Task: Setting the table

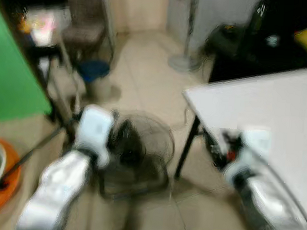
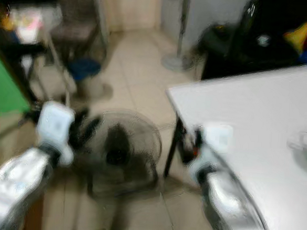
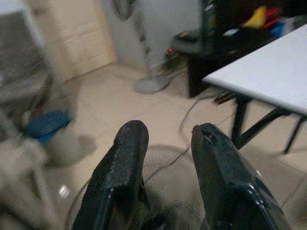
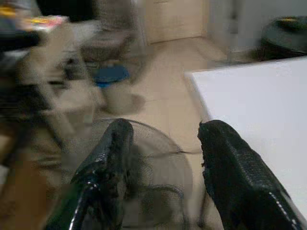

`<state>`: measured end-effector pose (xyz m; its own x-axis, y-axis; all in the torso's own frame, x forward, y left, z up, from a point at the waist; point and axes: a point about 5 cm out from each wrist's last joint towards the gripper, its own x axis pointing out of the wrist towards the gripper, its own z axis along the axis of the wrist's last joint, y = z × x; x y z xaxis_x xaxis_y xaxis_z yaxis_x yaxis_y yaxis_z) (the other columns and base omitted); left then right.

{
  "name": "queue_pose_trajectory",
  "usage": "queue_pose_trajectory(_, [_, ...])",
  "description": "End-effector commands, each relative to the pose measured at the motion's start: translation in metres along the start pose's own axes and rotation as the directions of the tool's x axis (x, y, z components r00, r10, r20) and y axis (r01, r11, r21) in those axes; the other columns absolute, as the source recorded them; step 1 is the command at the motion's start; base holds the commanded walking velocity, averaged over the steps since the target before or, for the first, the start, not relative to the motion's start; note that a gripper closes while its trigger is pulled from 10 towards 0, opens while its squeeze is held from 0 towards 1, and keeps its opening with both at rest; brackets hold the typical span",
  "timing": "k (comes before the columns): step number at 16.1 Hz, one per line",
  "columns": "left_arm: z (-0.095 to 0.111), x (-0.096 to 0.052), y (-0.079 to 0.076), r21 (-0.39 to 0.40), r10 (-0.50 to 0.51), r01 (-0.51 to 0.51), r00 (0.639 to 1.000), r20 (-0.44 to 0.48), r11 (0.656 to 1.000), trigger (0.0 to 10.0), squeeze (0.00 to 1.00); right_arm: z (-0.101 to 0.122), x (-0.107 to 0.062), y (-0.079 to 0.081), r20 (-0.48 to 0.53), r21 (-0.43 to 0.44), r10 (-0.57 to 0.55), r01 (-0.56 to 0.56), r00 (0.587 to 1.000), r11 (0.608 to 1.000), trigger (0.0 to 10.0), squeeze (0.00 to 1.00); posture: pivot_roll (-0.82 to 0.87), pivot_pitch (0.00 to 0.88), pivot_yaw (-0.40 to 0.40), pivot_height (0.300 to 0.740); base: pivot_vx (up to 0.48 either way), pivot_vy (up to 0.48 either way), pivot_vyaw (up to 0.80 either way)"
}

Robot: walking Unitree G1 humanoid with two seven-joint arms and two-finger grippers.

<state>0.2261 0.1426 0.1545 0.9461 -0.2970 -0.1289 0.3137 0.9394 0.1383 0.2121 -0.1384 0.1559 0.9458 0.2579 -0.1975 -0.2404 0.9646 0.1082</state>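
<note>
Pincers both spread and empty: left pincer hung over a floor fan lying on the tiled floor, touching nothing; right pincer hung at the left edge of the white tabletop, fingers apart, gripping nothing. Head views were blurred. Tabletop sat on the right, black-legged, mostly bare, with a blurry clear glass object near its right edge.

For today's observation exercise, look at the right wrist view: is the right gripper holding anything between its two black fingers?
No. The right gripper has its fingers apart with nothing between them; through the gap shows a floor fan beside the white table.
</note>
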Motion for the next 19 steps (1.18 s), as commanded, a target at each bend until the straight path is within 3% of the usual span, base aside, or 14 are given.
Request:
queue_pose_trajectory(1, [0.004,0.000,-0.002,-0.011,-0.007,0.007,1.000,0.016,1.000,10.0,0.00,0.001,-0.002,-0.006,0.004,-0.017,-0.026,0.026,1.000,1.000,10.0,0.00,0.12,0.000,0.037,0.740,0.000,0.000,0.80])
queue_pose_trajectory(10, [0.011,-0.001,0.001,-0.013,0.016,-0.016,0.999,0.046,1.000,10.0,0.00,0.000,0.000,-0.007,0.006,0.002,-0.024,0.024,1.000,1.000,10.0,0.00,0.13,0.000,0.029,0.740,0.000,0.000,0.80])
queue_pose_trajectory(19, [0.022,0.005,0.011,0.020,0.026,-0.028,0.997,0.079,0.999,10.0,0.00,0.004,0.003,-0.007,0.036,0.040,-0.066,0.064,0.997,0.997,10.0,0.00,0.13,0.000,0.031,0.740,0.000,0.325,0.00])
